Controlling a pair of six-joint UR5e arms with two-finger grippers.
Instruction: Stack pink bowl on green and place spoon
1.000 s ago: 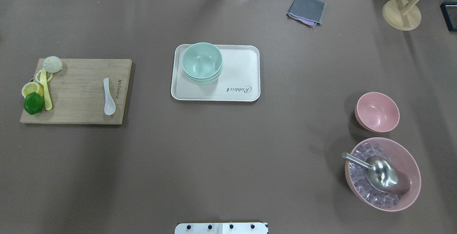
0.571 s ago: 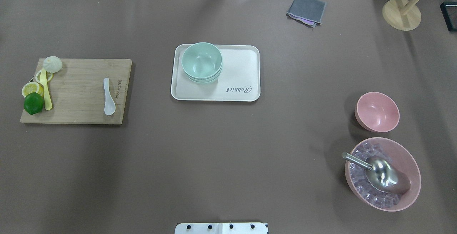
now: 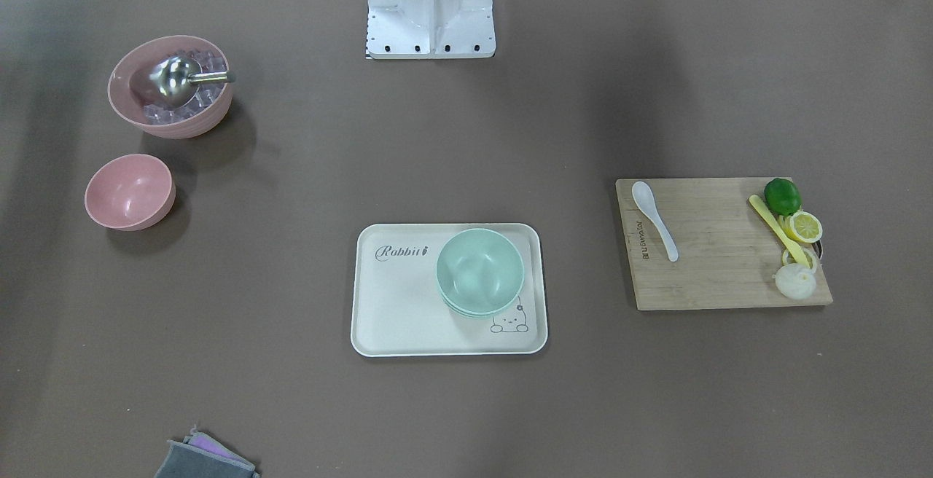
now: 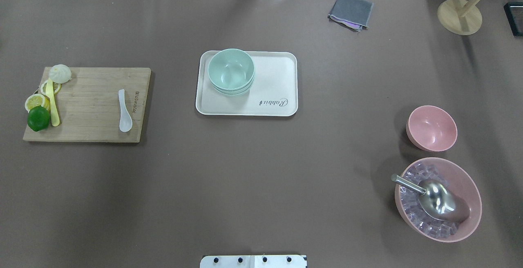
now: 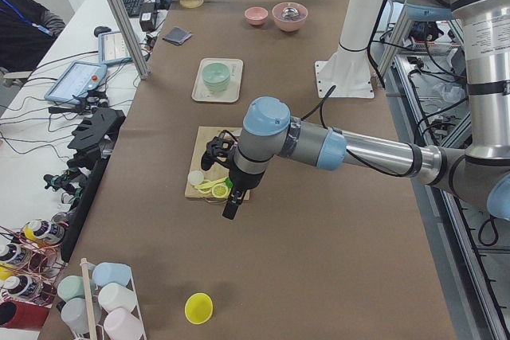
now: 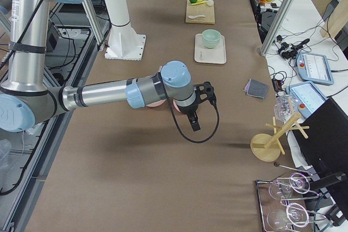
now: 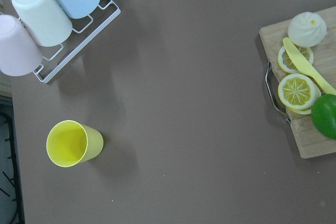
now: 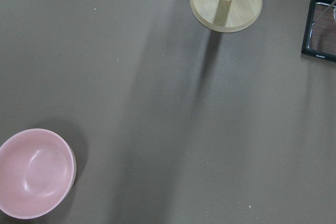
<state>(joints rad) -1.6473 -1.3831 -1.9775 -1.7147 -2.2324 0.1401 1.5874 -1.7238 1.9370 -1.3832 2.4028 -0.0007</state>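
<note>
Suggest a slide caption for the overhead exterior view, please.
Task layout: small pink bowl on the bare table, green bowls stacked on the tray, white spoon on the cutting board.

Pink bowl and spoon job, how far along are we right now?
Nothing looks done yet. The small pink bowl sits on the table, apart from the green bowls stacked on the tray. The white spoon lies on the cutting board. Nothing is in hand: no arm touches either one. Left: set the pink bowl on the green stack, then place the spoon.
</note>
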